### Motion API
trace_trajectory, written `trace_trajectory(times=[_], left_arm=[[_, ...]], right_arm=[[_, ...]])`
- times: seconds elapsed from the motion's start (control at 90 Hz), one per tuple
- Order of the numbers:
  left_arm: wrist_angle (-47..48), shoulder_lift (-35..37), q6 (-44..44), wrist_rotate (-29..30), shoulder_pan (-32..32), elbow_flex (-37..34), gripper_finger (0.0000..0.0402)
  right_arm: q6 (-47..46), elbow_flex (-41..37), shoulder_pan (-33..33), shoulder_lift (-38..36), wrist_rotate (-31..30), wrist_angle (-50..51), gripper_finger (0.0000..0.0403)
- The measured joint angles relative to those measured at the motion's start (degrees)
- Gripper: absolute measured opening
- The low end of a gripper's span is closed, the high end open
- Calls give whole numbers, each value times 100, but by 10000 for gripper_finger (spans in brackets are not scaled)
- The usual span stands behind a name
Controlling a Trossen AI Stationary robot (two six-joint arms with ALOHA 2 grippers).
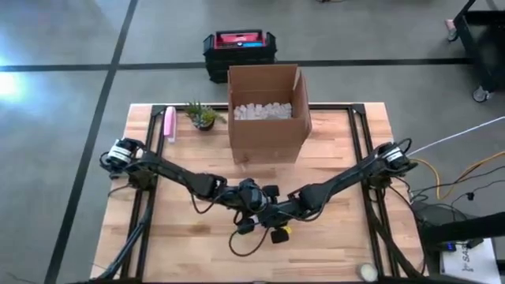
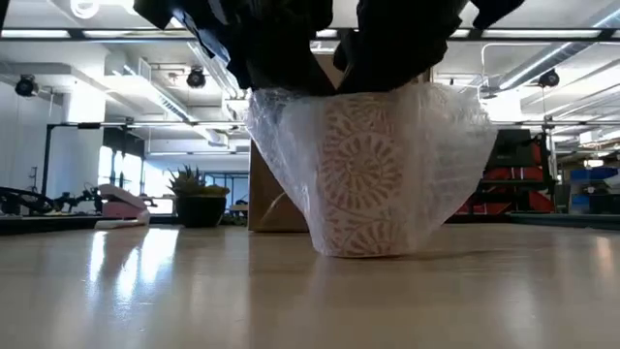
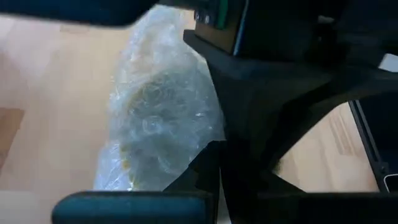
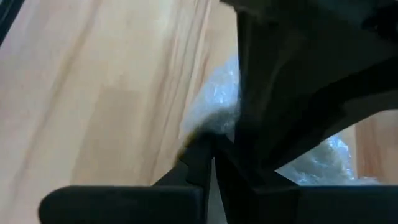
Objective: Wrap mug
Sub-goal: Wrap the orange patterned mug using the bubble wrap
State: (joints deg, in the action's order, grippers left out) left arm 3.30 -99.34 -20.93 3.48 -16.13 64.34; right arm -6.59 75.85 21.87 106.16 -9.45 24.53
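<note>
Bubble wrap (image 2: pixel 446 165) cloaks the patterned mug (image 2: pixel 366 179) near the table's (image 1: pixel 339 244) middle, both grippers (image 1: pixel 264 211) crowding its top, finger states unclear.

Both arms reach inward; left tool (image 1: pixel 251 207) and right tool (image 1: pixel 274 214) meet mid-table.

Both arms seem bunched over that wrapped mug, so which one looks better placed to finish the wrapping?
Hard to pick: left gripper and right gripper both sit on the mug's top, over the plastic wrap. Neither has a clear edge.

Grey concrete floor (image 1: pixel 63 47), ceiling lights (image 2: pixel 87 8), perhaps windows (image 2: pixel 126 165) behind.
</note>
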Motion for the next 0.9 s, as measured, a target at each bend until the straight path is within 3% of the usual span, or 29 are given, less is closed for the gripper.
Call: trace_trajectory(times=[0.356, 0.644, 0.9], left_arm=[[464, 715, -247, 13, -208, 76, 0], [2314, 697, -853, 116, -327, 58, 0], [1618, 366, -642, 289, -342, 13, 0]], right_arm=[[-101, -13, -2, -7, 44, 105, 8], [-133, -20, -15, -7, 38, 95, 8], [-127, -24, -15, -1, 35, 59, 8]])
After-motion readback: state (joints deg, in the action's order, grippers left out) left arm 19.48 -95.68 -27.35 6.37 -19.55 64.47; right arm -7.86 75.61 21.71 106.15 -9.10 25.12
